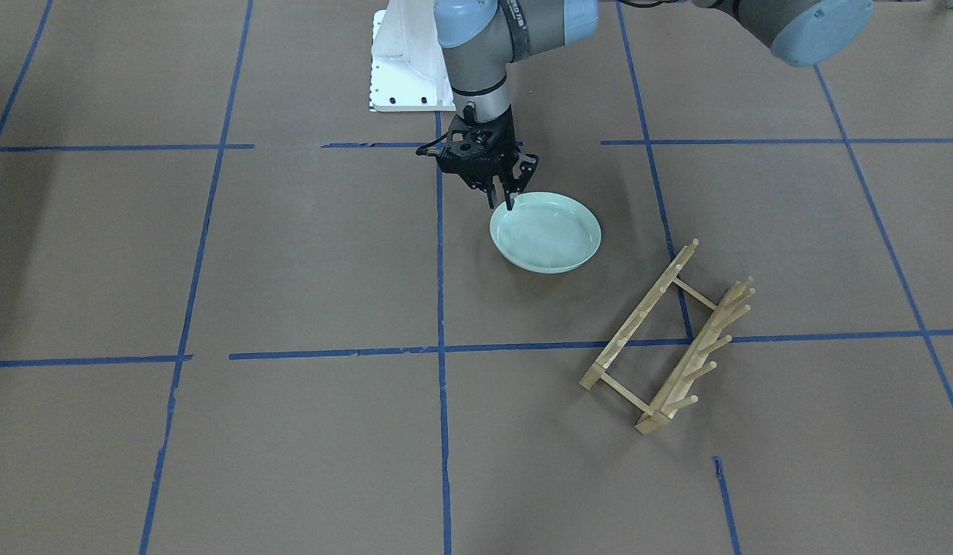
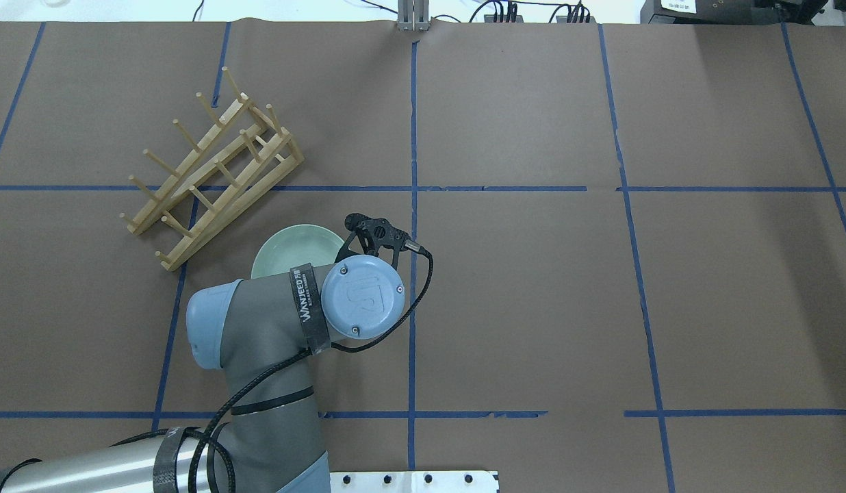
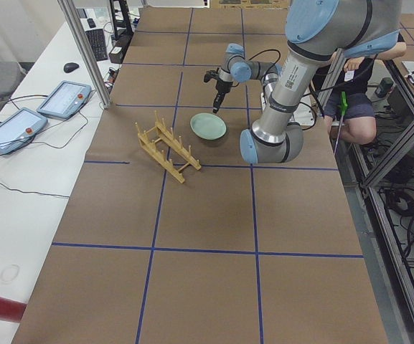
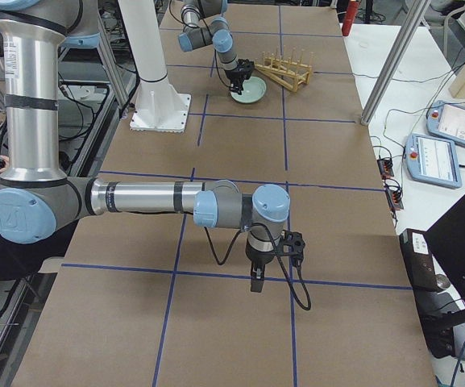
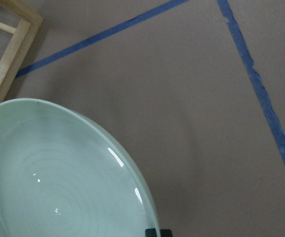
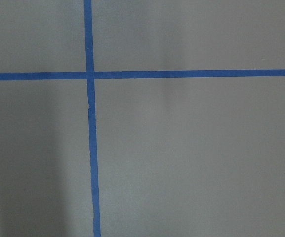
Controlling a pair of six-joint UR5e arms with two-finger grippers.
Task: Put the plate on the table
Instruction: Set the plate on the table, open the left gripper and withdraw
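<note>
The pale mint-green plate (image 1: 550,235) is tilted, low on the brown paper table (image 1: 307,254), just beside the wooden peg rack (image 1: 669,339). My left gripper (image 1: 501,202) points down at the plate's rim on the robot's side, its fingers closed on that rim. The left wrist view shows the plate (image 5: 58,187) filling the lower left, with a fingertip (image 5: 152,232) at its edge. In the overhead view the plate (image 2: 293,250) is half hidden under my left wrist. My right gripper (image 4: 252,282) hangs over bare table far from the plate; I cannot tell whether it is open or shut.
The empty peg rack (image 2: 211,164) stands at an angle beyond the plate, and its corner shows in the left wrist view (image 5: 9,49). The white robot base plate (image 1: 403,69) lies behind the left gripper. Blue tape lines (image 6: 90,148) cross the table.
</note>
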